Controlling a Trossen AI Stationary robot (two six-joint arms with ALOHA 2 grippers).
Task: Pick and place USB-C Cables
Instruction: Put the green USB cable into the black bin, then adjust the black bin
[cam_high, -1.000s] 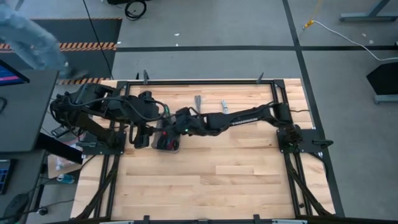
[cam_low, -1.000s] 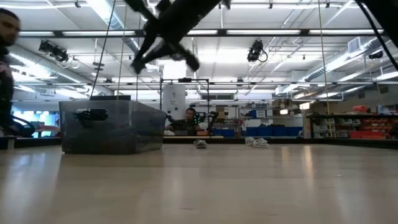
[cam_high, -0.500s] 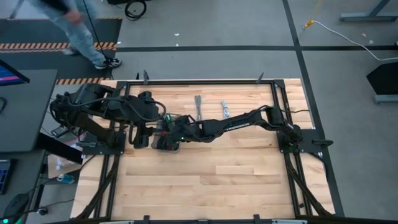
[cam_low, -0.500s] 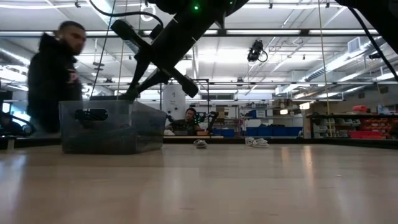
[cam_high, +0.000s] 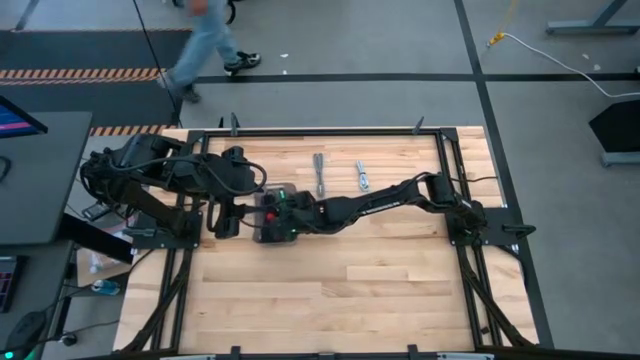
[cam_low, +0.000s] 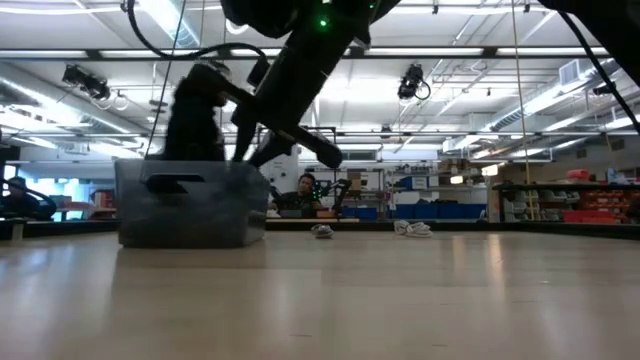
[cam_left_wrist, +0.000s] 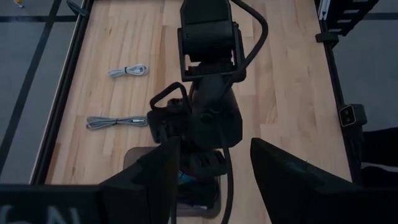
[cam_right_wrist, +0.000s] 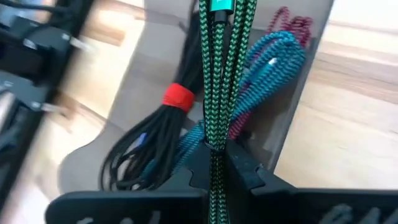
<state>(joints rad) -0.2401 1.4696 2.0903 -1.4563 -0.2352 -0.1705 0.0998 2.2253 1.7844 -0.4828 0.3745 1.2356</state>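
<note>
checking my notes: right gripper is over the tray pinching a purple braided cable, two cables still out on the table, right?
Not purple: the right wrist view shows the right gripper shut on a green cable over the tray. The two cables do lie out on the table.

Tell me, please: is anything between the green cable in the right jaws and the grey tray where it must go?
Nothing visible blocks it. The right gripper is shut on the green cable, which hangs directly over the tray. Inside lie a black cable with a red tie, a teal cable and a magenta one, beneath it.
</note>
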